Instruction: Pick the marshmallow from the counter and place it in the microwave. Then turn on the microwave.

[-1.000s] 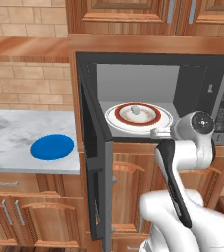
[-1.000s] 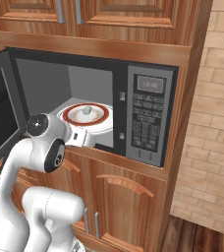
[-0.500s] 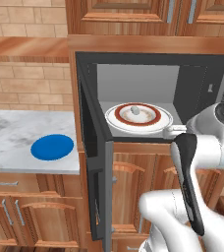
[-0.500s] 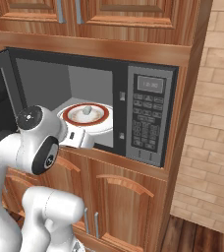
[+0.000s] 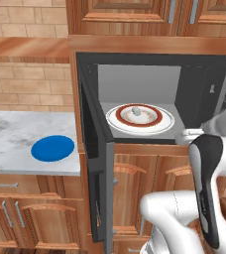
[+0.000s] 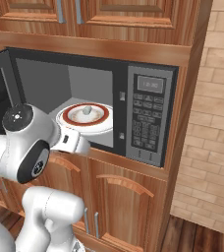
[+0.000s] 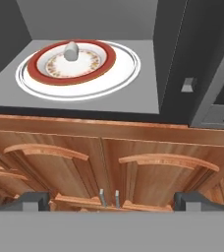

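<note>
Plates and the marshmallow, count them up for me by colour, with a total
White marshmallow: 1
White red-rimmed plate in the microwave: 1
Blue plate on the counter: 1
Total: 3

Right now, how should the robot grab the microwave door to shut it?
Probably by the door's free outer edge, coming from the open front. It stands swung wide out to the left of the microwave, edge-on and upright; its handle can't be seen clearly.

We see a kitchen: a built-in microwave [image 5: 154,94] among wooden cabinets [image 6: 119,206], brick backsplash [image 5: 26,84], marble counter [image 5: 16,149] lower left.
</note>
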